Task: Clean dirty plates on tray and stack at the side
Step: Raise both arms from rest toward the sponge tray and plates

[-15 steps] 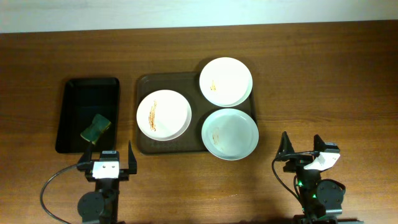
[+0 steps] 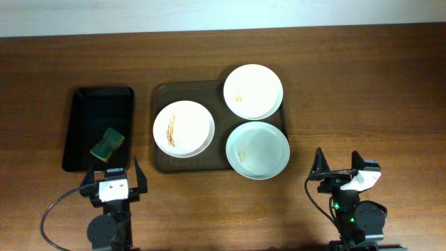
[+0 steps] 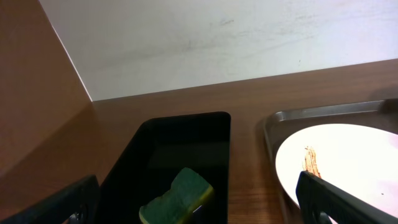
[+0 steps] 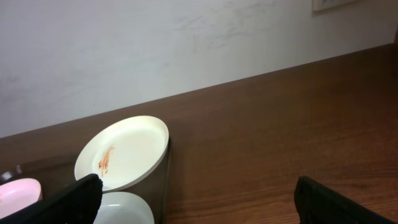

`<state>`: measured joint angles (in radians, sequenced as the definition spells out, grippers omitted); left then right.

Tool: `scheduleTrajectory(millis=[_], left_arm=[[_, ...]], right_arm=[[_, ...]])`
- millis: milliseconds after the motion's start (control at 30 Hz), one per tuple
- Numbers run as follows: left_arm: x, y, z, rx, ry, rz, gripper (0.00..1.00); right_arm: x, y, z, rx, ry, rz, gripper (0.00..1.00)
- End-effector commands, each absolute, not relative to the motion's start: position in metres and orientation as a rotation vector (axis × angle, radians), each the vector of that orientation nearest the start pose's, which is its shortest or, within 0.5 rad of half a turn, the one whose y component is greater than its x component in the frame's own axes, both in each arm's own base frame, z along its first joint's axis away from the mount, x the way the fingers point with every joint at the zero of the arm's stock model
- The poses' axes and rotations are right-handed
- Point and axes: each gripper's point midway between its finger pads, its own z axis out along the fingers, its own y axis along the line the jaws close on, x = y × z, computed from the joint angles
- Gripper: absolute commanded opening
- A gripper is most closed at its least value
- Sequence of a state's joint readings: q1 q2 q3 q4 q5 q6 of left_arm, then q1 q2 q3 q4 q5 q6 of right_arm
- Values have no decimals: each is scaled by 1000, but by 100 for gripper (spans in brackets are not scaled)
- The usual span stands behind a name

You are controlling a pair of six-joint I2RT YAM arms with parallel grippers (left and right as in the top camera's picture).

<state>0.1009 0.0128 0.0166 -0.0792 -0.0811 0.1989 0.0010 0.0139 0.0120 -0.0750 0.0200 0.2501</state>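
Left wrist view crops the smeared plate.

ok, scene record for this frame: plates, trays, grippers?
plates: three, two white, the lower-right one pale blue, all smeared orange-brown; left plate, upper-right plate, lower-right plate
brown tray: holds all three; right two overhang its rim
black tray: left of brown tray, holds green sponge
left gripper: open, empty, by black tray's near end
right gripper: open, empty, right of plates
stack: none yet
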Motion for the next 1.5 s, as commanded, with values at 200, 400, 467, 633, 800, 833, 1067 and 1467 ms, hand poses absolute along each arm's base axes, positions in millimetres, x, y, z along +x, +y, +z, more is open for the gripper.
scheduleTrajectory(millis=[200, 400, 467, 633, 800, 833, 1067, 1467], left_arm=[[242, 41, 158, 18, 1653, 317, 99], [243, 41, 158, 18, 1652, 318, 99], [242, 42, 158, 13, 1653, 323, 99], [242, 43, 158, 14, 1652, 329, 99], [243, 39, 158, 32, 1653, 313, 99], [243, 39, 158, 33, 1652, 313, 99], [246, 15, 180, 124, 1551, 194, 99], [249, 10, 260, 56, 1531, 74, 99]], right_arm=[[246, -1, 155, 208, 1643, 175, 98], [246, -2, 155, 209, 1642, 175, 98], [246, -1, 155, 208, 1642, 175, 98], [246, -4, 155, 220, 1640, 163, 98], [246, -4, 157, 219, 1633, 164, 98], [246, -4, 157, 217, 1632, 166, 98], [245, 9, 166, 156, 1623, 224, 98], [252, 23, 250, 70, 1607, 268, 98]])
